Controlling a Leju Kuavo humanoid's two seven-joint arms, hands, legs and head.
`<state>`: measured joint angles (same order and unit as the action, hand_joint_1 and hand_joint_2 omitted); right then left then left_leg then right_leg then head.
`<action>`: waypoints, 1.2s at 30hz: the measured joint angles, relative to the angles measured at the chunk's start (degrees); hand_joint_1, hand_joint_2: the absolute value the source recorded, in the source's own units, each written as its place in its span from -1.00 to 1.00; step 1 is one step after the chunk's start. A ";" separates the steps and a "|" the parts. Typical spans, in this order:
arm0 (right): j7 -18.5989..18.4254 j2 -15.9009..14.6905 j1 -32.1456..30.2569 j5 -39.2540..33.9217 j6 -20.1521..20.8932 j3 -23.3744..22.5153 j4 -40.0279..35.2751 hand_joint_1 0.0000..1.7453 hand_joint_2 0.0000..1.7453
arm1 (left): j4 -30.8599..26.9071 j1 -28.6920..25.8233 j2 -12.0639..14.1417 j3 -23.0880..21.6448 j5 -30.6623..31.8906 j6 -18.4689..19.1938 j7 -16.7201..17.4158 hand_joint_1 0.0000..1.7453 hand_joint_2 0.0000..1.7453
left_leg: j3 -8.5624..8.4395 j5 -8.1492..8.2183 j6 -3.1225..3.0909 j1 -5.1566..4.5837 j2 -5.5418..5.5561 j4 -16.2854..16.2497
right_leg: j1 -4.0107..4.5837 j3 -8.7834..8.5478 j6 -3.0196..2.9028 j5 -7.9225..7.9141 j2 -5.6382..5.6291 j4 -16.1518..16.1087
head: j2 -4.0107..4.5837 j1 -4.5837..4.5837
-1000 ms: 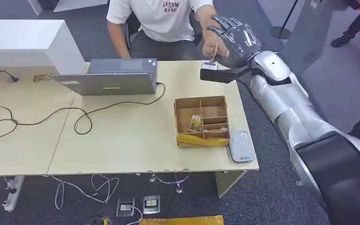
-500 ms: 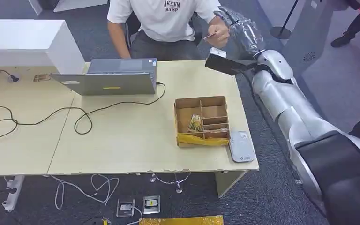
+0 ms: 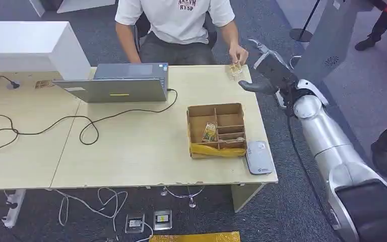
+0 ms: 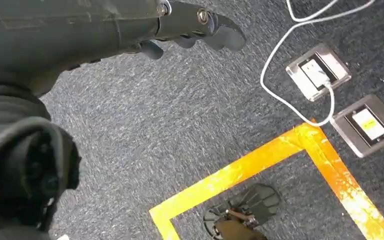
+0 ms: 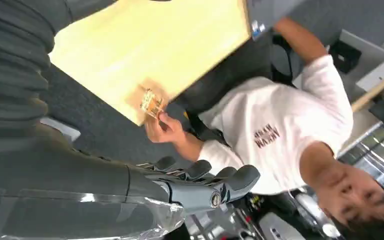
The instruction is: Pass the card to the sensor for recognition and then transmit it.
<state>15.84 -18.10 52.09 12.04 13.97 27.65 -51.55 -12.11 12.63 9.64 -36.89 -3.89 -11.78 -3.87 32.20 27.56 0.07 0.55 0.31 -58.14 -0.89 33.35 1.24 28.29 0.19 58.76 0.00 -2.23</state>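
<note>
Right hand (image 3: 266, 70) off table's far right corner, fingers apart, holding nothing. Card (image 3: 235, 70) now with person's hand (image 3: 239, 54) at table (image 3: 131, 151) edge (handover looks done, I judge). Left hand (image 4: 195, 30) hangs empty, fingers loose. Reader (image 3: 260, 157) idle.

card (image 3: 235, 69) print too small to read, person's face (image 5: 360, 205) cut off (right wrist view)
</note>
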 joint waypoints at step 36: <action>-3.43 -11.51 -22.54 28.21 -7.80 4.85 -24.78 -1.00 1.00 | 0.02 -1.42 1.92 0.20 -1.53 0.57 0.24 -1.00 -1.00 | 0.10 0.01 0.01 0.01 0.00 0.02 | 0.00 0.03 -0.01 0.02 0.03 0.00 | 0.00 -0.04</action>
<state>12.41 -29.61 29.54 40.25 6.17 32.50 -76.33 -12.09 11.21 11.56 -36.70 -5.42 -11.21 -3.63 32.30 27.57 0.08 0.55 0.31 -58.12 -0.89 33.38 1.23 28.31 0.22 58.75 0.00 -2.27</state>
